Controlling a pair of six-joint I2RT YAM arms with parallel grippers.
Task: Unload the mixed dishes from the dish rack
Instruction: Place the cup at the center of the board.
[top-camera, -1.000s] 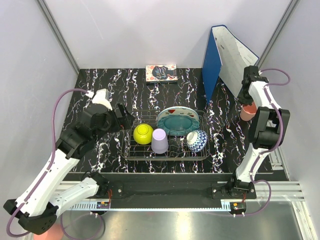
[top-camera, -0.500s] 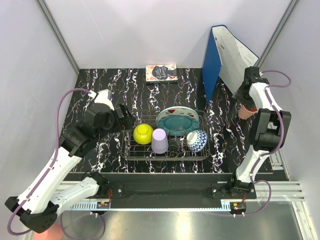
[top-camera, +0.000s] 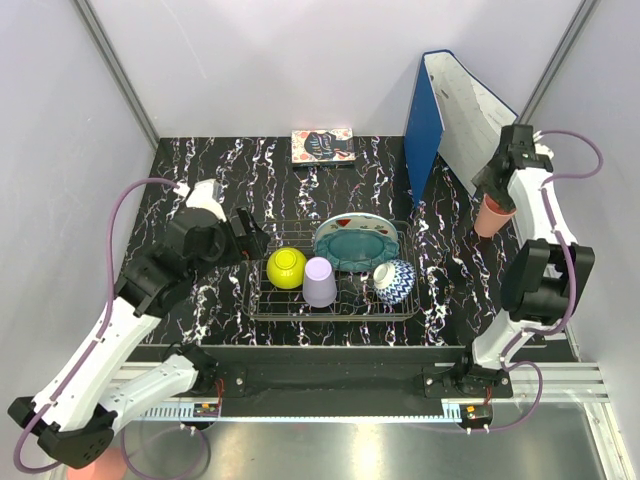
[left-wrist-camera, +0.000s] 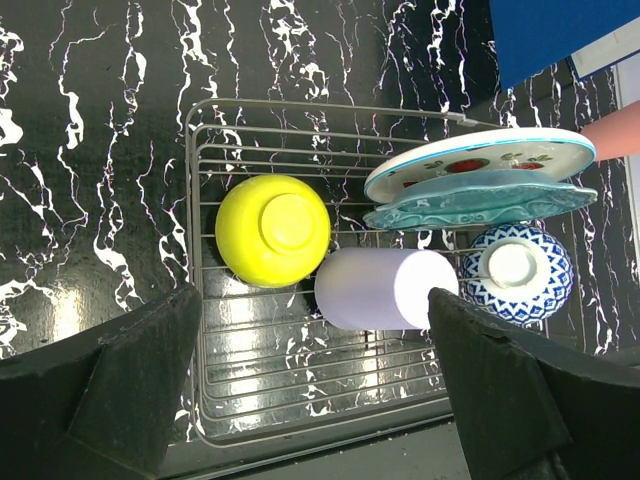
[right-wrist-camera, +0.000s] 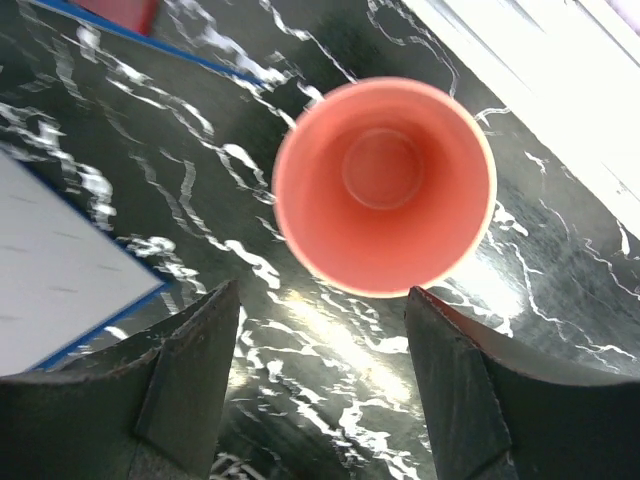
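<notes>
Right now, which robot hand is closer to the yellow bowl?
Left. The left gripper hovers beside the yellow bowl, at the left end of the rack; the right gripper is far off, above the pink cup.

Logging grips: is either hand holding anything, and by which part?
Nothing is held. Right hand open above the pink cup, clear of its rim; left hand open facing the dish rack.

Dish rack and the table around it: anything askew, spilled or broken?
Nothing stands out. The yellow-green bowl and blue-white patterned bowl sit upside down in the dish rack; the teal scalloped plate and white plate lean on edge. The pink cup stands upright and empty on the table. No spill or damage shows.
</notes>
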